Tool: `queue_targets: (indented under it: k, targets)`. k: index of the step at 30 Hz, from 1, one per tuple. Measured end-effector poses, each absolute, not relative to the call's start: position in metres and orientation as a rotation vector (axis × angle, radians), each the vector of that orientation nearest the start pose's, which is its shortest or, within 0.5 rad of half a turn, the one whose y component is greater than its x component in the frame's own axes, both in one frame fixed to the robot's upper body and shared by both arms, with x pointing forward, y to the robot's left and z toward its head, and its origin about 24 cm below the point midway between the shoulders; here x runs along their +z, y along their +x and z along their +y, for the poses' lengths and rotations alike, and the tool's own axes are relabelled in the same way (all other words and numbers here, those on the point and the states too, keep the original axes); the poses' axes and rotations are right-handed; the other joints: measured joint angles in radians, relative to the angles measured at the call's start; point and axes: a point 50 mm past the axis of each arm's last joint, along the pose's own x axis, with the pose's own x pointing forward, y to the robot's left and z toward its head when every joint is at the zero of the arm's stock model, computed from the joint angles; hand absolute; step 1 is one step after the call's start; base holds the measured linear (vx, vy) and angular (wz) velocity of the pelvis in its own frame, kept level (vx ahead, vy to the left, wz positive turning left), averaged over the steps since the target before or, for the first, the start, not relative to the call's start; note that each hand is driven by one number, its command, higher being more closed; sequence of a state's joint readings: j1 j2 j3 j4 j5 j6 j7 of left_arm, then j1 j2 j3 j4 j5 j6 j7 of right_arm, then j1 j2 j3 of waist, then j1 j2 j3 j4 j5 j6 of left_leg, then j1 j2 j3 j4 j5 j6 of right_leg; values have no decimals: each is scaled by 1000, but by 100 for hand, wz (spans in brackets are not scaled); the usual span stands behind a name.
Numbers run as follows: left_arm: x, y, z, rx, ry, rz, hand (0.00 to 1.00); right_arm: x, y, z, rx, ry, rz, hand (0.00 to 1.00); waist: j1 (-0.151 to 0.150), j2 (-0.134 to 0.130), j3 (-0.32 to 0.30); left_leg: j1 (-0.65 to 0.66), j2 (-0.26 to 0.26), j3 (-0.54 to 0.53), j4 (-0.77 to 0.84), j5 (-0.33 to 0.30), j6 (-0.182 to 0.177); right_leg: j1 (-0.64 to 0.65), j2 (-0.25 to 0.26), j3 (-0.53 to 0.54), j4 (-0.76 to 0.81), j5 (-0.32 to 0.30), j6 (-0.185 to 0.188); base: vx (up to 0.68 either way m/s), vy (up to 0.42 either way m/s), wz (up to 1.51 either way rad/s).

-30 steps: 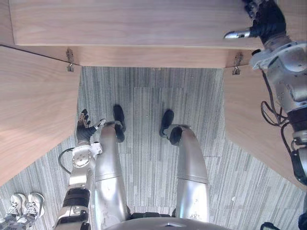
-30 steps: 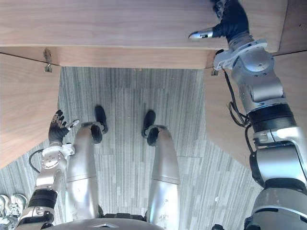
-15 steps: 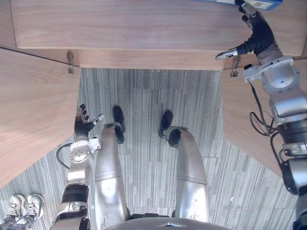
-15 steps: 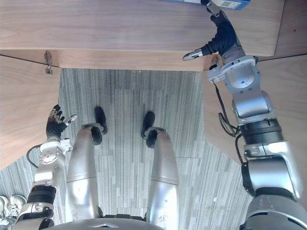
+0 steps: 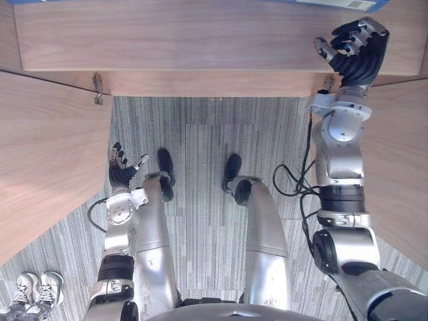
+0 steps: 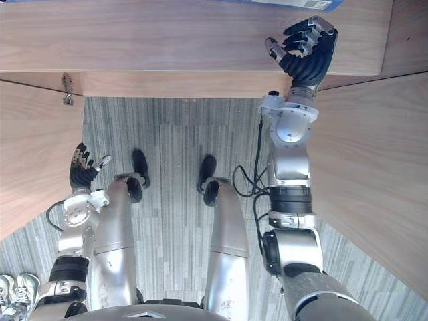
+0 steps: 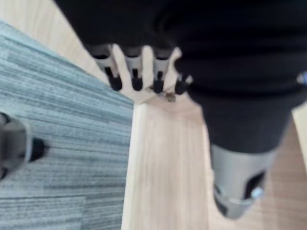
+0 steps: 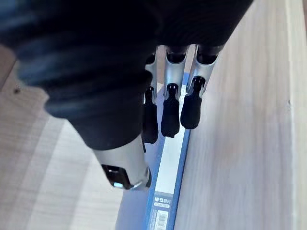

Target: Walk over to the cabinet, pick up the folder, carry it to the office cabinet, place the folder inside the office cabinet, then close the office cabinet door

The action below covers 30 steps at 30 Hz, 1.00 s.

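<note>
The blue folder (image 8: 169, 189) lies flat on the office cabinet's shelf (image 5: 200, 33), far in. Your right hand (image 5: 358, 53) hovers in front of it, fingers loose and gripping nothing. Your left hand (image 5: 119, 174) hangs spread and empty by the left door (image 5: 47, 147). If a fingertip (image 8: 170, 117) snags the spine when you pull back, the folder would probably slide forward and block the doors. The right wrist view puts the tips over the spine label, contact unclear, while the head views catch a blue sliver.
</note>
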<state>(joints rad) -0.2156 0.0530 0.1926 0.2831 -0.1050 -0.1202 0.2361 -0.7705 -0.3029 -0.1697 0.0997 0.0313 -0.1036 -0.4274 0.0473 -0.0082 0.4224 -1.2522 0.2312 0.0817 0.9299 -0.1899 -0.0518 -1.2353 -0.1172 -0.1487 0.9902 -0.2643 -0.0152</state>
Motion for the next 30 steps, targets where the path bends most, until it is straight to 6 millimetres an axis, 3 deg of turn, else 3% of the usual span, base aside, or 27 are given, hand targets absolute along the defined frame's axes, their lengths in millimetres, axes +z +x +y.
queue_targets:
  k: [14, 27, 30]
  targets:
    - [47, 291, 195, 368, -91, -63, 0, 300, 344, -197, -469, 52, -828, 100, 11, 0, 2, -115, 3, -27, 71, -1, 0, -106, -4, -4, 73, -15, 8, -14, 8, 0]
    - [48, 293, 199, 392, -91, -89, 0, 358, 351, -182, -380, -61, -923, 100, 14, 0, 3, -144, -20, -38, 30, 27, -5, -127, -29, -28, 59, -16, 9, 7, 17, 7]
    - [46, 293, 200, 399, -86, -83, 0, 360, 353, -183, -374, -48, -913, 100, 10, 0, 3, -144, -32, -44, 11, 38, -6, -124, -38, -36, 51, -16, 9, 7, 26, 14]
